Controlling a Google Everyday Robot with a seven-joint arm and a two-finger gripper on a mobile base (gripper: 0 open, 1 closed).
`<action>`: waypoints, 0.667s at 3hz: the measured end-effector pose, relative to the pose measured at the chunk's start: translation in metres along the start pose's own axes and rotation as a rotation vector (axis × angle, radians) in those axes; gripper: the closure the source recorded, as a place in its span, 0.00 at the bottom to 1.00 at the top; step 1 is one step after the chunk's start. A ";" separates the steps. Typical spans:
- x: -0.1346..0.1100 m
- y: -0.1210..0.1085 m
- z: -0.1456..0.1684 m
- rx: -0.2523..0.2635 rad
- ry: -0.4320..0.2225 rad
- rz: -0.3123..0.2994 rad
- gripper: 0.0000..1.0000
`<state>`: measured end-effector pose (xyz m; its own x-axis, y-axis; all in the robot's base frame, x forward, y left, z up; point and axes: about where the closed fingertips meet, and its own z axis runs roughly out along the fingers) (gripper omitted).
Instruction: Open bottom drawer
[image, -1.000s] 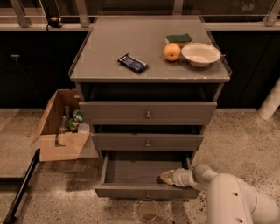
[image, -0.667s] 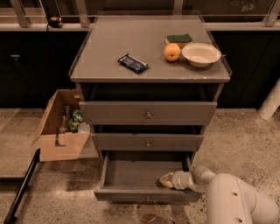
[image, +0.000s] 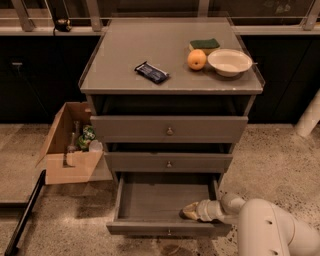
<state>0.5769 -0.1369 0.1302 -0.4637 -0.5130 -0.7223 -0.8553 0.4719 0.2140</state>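
The bottom drawer (image: 165, 228) of the grey cabinet stands pulled out, its shallow grey tray showing bare, with a small round knob on its front panel low in the view. My gripper (image: 187, 212) reaches from the white arm (image: 270, 230) at the lower right into the tray's front right corner, just behind the front panel. The middle drawer (image: 169, 162) and the top drawer (image: 169, 130) are pushed in.
On the cabinet top (image: 125, 50) lie a dark snack packet (image: 151, 72), an orange (image: 197, 59), a green sponge (image: 205, 44) and a white bowl (image: 229, 61). An open cardboard box (image: 67, 145) with bottles stands on the floor at the left. A white post (image: 310, 117) stands at the right.
The bottom drawer has come out a little further toward the camera. My gripper has stayed in the drawer's front right corner.
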 end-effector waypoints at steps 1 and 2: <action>0.001 0.001 0.000 -0.003 0.001 0.002 0.37; 0.001 0.004 -0.005 -0.007 -0.015 0.003 0.14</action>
<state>0.5717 -0.1393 0.1334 -0.4631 -0.5007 -0.7313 -0.8553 0.4686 0.2208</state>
